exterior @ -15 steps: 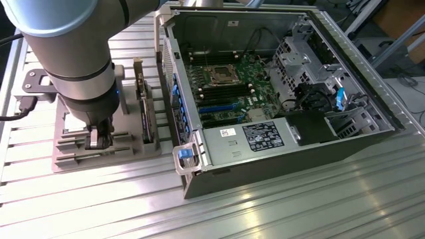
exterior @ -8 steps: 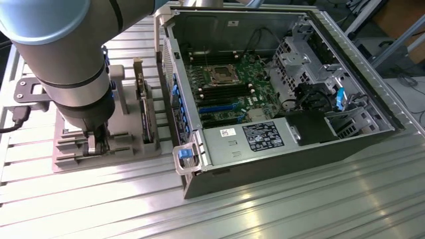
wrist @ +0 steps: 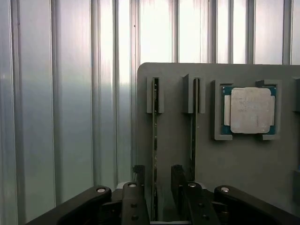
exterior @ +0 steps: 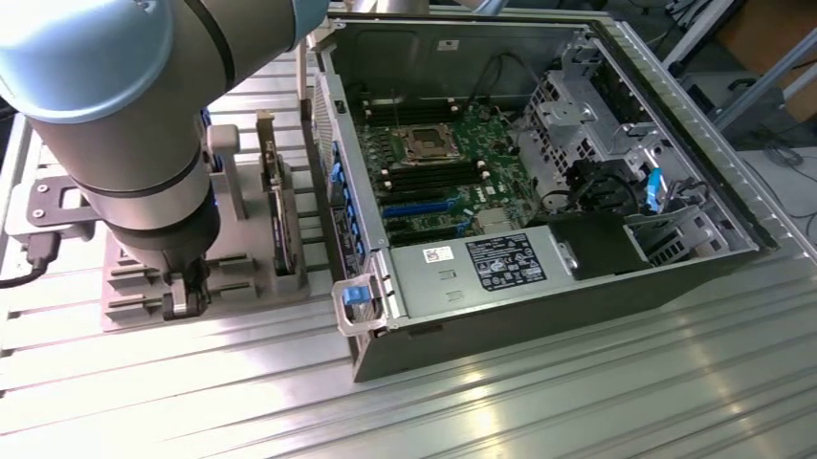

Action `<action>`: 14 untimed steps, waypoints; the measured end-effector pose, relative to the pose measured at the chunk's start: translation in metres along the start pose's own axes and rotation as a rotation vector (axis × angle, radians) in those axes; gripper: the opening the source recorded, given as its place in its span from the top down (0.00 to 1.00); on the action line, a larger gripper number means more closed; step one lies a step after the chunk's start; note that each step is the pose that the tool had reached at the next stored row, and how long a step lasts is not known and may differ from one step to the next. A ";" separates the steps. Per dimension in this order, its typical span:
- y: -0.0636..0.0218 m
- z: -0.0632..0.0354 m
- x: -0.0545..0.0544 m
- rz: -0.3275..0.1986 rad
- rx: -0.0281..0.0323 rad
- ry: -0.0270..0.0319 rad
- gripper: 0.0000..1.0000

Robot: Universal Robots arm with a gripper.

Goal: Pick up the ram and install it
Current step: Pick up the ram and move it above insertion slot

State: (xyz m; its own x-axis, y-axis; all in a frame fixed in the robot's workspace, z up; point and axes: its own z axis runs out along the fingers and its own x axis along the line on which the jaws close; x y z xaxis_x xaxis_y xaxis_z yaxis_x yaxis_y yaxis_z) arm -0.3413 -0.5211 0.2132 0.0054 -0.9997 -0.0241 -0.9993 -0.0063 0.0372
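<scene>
Your robot's hand (wrist: 157, 172) is partly open and holds nothing. Its two black fingers (wrist: 138, 180) stand one on each side of the long, thin dark-green ram stick (wrist: 154, 126), which sits on its edge in a slot of the flat grey holder (wrist: 173, 75). They seem not to touch it, but that is hard to tell. A second thin stick (wrist: 192, 126) sits in the next slot, with a square silver chip (wrist: 251, 110) just beside it. The holder rests on the ribbed metal surface (exterior: 537, 411), to the exterior view's left of the open grey computer case (exterior: 537, 330).
</scene>
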 end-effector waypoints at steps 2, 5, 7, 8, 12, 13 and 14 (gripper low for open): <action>0.0047 0.0021 0.000 -0.026 -0.0006 0.0009 0.64; 0.0050 0.0022 0.000 -0.026 -0.0007 0.0011 0.64; 0.0050 0.0023 0.000 -0.026 -0.0006 0.0011 0.65; 0.0050 0.0023 0.000 -0.026 -0.0006 0.0010 0.78; 0.0050 0.0023 0.000 -0.026 -0.0007 0.0011 0.88; 0.0050 0.0023 0.000 -0.026 -0.0006 0.0011 0.88; 0.0050 0.0022 0.000 -0.026 -0.0003 0.0008 0.88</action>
State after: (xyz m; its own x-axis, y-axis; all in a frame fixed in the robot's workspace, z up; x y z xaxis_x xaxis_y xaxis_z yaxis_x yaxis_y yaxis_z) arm -0.3464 -0.5209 0.2112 0.0316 -0.9992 -0.0242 -0.9988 -0.0325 0.0369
